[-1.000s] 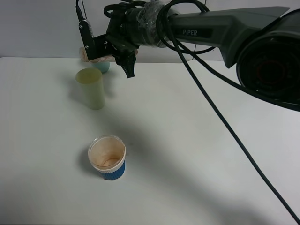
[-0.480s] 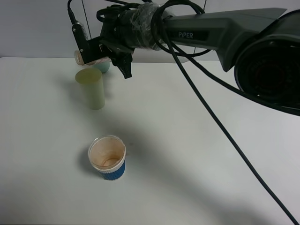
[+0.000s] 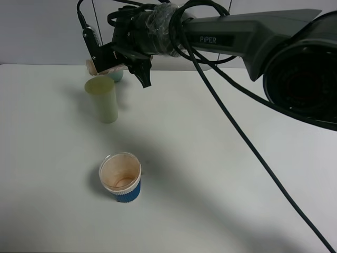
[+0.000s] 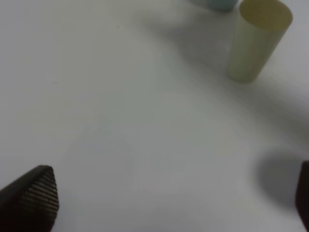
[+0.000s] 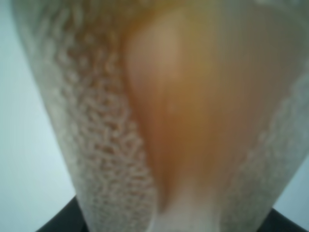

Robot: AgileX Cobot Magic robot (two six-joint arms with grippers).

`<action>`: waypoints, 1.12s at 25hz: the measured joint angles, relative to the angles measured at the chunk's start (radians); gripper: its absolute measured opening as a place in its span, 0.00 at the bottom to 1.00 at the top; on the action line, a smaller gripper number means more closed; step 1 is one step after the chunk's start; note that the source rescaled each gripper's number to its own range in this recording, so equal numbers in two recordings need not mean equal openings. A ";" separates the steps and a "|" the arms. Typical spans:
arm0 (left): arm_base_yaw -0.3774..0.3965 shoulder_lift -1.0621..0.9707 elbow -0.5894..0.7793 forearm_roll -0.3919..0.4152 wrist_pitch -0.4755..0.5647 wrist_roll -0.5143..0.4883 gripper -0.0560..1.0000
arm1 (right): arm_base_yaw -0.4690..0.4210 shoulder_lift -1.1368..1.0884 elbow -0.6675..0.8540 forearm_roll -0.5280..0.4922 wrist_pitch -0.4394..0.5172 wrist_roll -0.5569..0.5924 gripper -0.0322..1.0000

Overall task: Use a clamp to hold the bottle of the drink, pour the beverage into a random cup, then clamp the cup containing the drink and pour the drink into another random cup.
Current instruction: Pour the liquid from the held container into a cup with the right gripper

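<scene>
Bottle [image 3: 93,66] gripped by right fingers [image 3: 143,76], clenched around it, raised off counter [image 3: 221,174] and tipped close to horizontal, just above rim of pale yellow-green tumbler [image 3: 103,100]. Brown beverage [image 5: 193,96] seen through bottle wall in right wrist view, blurred. Teal tumbler [image 3: 115,75] stood just behind yellow-green one, partly hidden. Short cup with blue sleeve [image 3: 121,179] set nearer, well apart, inside stained. Left fingers [image 4: 31,195] spread wide, nothing held, bare counter below.

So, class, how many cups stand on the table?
3: the yellow-green tumbler back left, the teal tumbler just behind it, partly hidden, and the blue-sleeved cup in front.
</scene>
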 joint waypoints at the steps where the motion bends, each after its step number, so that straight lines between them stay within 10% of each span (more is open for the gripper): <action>1: 0.000 0.000 0.000 0.000 0.000 0.000 0.98 | 0.000 0.000 0.000 -0.001 0.000 0.000 0.05; 28: 0.000 0.000 0.000 0.000 0.000 0.000 0.98 | 0.000 0.000 0.000 -0.052 0.000 -0.037 0.05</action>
